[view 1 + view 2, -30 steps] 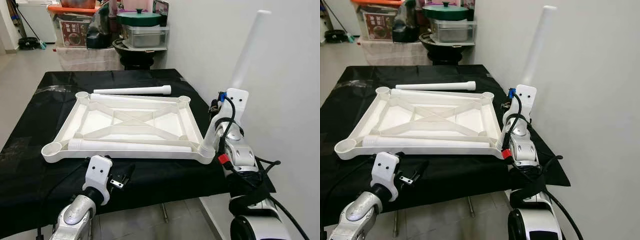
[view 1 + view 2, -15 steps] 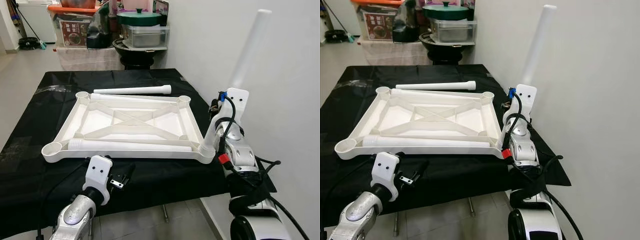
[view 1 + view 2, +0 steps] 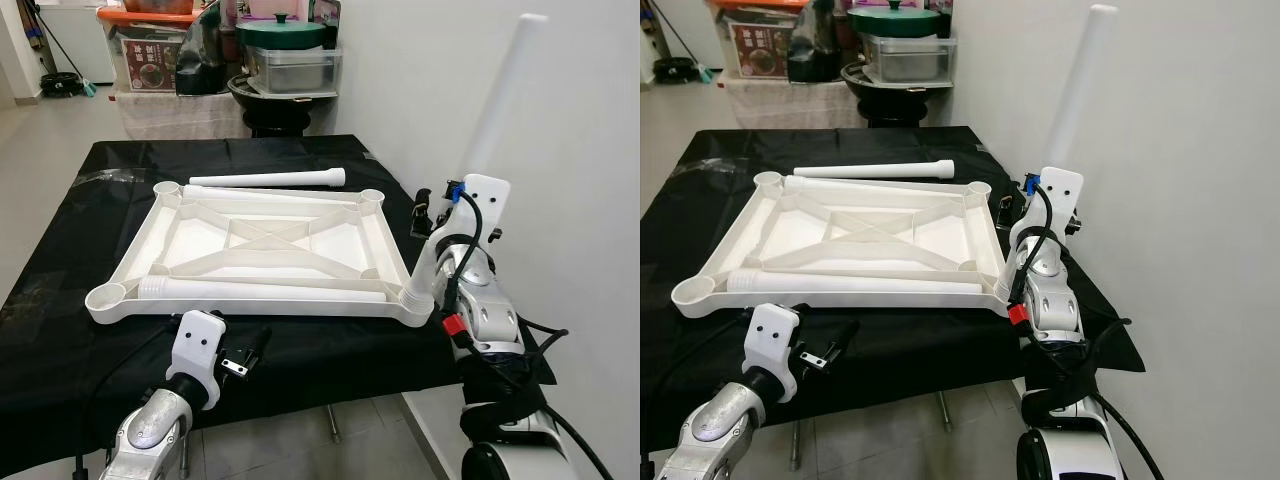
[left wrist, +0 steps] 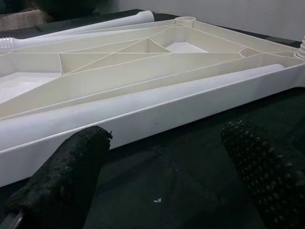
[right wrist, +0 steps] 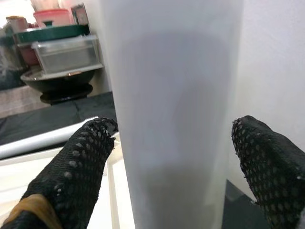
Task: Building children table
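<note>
The right gripper (image 5: 174, 157), fingers spread, straddles the upright white table leg (image 3: 497, 100) seated in the upside-down tabletop's (image 3: 262, 245) near corner; the left gripper (image 4: 162, 176) hovers spread.

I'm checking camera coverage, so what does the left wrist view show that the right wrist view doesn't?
The left wrist view shows the open left end effector above the black cloth, facing the near rim of the upturned white tabletop, with a loose leg lying along that rim. The right wrist view shows the right end effector, fingers apart, around an upright white leg, with a green-lidded pot behind. Both show black dotted fingers and part of the tabletop.
</note>
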{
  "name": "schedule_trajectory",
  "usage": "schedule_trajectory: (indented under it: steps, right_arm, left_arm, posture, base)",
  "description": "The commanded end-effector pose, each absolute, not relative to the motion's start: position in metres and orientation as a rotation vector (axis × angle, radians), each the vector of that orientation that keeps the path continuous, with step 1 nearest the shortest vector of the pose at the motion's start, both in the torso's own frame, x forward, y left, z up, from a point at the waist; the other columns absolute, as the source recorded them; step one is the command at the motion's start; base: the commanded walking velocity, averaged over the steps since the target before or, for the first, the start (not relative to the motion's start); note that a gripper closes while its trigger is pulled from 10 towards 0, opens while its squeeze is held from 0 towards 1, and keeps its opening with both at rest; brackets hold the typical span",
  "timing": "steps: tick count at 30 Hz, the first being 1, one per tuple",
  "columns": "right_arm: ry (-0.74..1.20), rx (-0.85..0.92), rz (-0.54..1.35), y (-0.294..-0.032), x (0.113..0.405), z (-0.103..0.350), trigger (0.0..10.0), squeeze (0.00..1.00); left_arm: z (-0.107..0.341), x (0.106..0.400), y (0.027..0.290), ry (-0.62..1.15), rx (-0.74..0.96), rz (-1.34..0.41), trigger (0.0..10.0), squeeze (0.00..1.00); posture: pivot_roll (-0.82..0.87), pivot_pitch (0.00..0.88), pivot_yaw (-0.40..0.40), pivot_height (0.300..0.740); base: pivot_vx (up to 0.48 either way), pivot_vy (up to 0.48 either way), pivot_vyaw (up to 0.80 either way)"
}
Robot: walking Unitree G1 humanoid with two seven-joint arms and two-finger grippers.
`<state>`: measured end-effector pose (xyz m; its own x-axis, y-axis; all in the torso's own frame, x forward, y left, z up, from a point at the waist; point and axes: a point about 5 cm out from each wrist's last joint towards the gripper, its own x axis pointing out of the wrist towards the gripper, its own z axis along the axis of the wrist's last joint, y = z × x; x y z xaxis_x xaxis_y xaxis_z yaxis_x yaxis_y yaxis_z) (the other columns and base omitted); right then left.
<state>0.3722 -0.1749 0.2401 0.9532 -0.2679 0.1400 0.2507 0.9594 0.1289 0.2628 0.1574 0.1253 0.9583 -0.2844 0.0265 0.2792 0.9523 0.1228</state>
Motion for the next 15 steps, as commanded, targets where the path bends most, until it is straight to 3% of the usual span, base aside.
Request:
schedule_trajectory:
  steps: [1, 15]
  right_arm:
    - [-0.174, 0.117, -0.266, -0.1778, 0.3692, 0.2417, 10.0, 1.00]
    - [-0.196, 0.110, -0.209, -0.1817, 0.3651, 0.2456, 10.0, 1.00]
  left_arm:
    - [0.1225, 0.2637, 0.1560, -0.036, 0.119, -0.298, 10.0, 0.00]
    - [0.1219, 0.2651, 0.1561, -0.036, 0.119, -0.302, 10.0, 0.00]
  posture:
    - [0.04, 0.000, -0.067, 0.740]
    - [0.04, 0.000, -0.065, 0.740]
  base:
    - [0.000, 0.000, 0.00]
    - [0.000, 0.000, 0.00]
